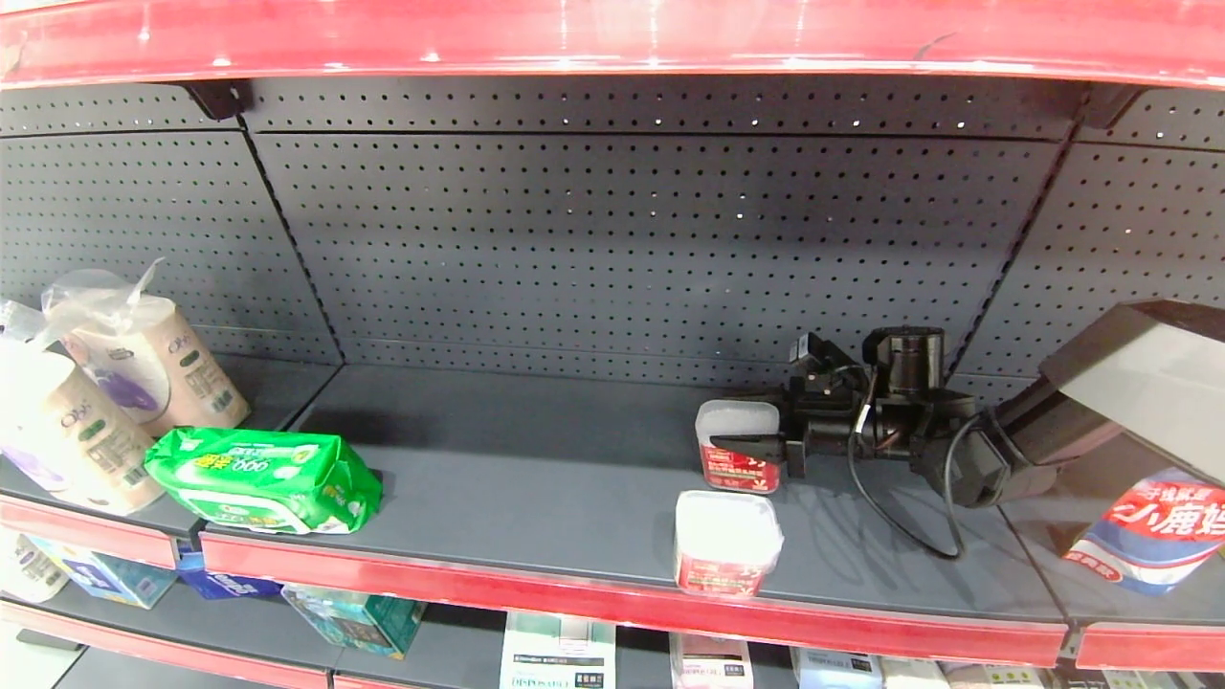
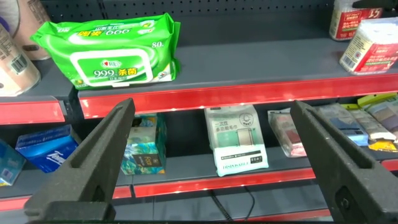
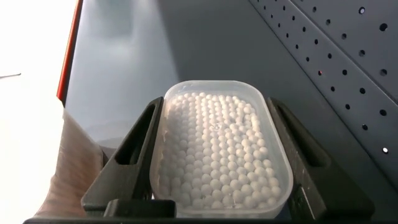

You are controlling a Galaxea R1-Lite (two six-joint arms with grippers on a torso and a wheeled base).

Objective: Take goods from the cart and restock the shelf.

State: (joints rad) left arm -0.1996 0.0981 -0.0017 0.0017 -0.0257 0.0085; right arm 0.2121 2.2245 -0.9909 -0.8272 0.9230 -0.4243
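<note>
Grey shelf (image 1: 536, 488), upright tub (image 1: 737, 421) clamped lengthwise in right tool (image 3: 216, 109); left tool (image 2: 212, 109) apart

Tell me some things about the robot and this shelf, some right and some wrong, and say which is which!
1. The right end effector grips a box of white beads. True.
2. The green wipes pack lies on the floor. False: it lies on the shelf, near the front edge.
3. The left end effector is holding a box. False: its jaws are wide open and hold nothing.
4. A second box stands on the shelf in front of the gripped one, by the red front edge. True.
</note>
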